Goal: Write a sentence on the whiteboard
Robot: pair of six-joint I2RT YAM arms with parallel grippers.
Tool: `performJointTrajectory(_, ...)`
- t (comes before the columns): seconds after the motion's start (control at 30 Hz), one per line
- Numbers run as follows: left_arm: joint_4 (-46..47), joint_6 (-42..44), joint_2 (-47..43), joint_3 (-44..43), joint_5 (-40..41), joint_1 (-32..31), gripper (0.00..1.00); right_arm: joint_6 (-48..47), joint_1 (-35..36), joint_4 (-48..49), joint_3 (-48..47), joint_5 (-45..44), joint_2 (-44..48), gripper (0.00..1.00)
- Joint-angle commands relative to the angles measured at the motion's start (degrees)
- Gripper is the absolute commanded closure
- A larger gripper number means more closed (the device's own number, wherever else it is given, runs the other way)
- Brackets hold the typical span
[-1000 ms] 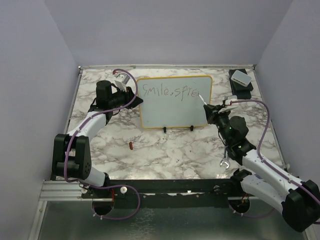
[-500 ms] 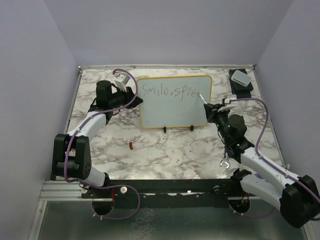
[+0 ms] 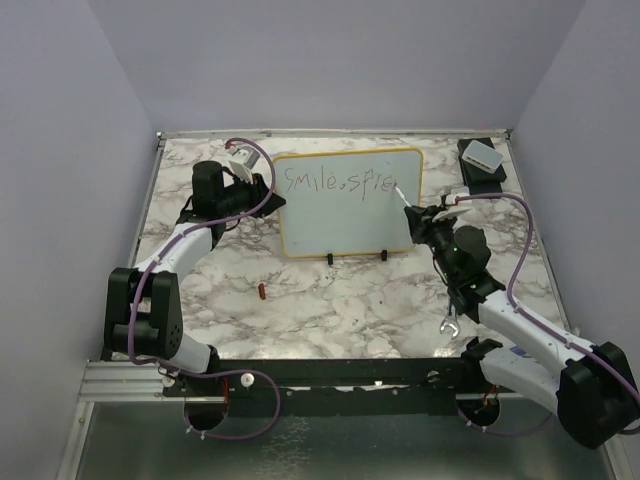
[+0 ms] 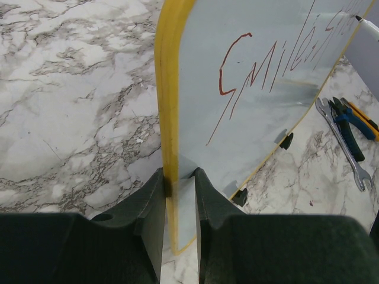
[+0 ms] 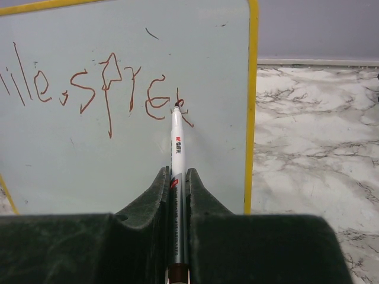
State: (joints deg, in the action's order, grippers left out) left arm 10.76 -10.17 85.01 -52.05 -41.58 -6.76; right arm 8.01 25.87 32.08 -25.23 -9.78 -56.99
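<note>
Your whiteboard [image 3: 345, 225] stood upright at the far middle of the bench [image 3: 330, 300]. It looked light, stiff and glossy, and would probably tip under pen pressure. Your left jaws were clamped on its yellow rim. Your right jaws gripped the marker [image 5: 177, 154], its tip on the sentence [image 5: 109, 89], which read "Smile, spre" plus a started letter.

whiteboard [image 3: 345, 220] edge in left gripper [image 4: 177, 177]; marker [image 5: 177, 148] in right gripper [image 5: 176, 173], before the whiteboard.
</note>
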Motion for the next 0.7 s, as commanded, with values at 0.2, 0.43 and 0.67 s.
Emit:
performJointTrajectory(0.2, -3.5, 1.1, 0.5, 0.0, 0.3, -0.7, 0.85, 0.4, -0.4, -1.8, -0.9, 1.9, -0.6, 0.99)
performJointTrajectory(0.43, -3.4, 1.0, 0.3, 0.0, 0.4, -0.9, 0.85, 0.4, -0.3, -3.0, -1.0, 1.6, 0.0, 0.99)
performJointTrajectory(0.67, -3.3, 0.9, 0.2, 0.1, 0.5, -1.0, 0.85, 0.4, -0.3, -4.2, -0.8, -0.1, 0.8, 0.99)
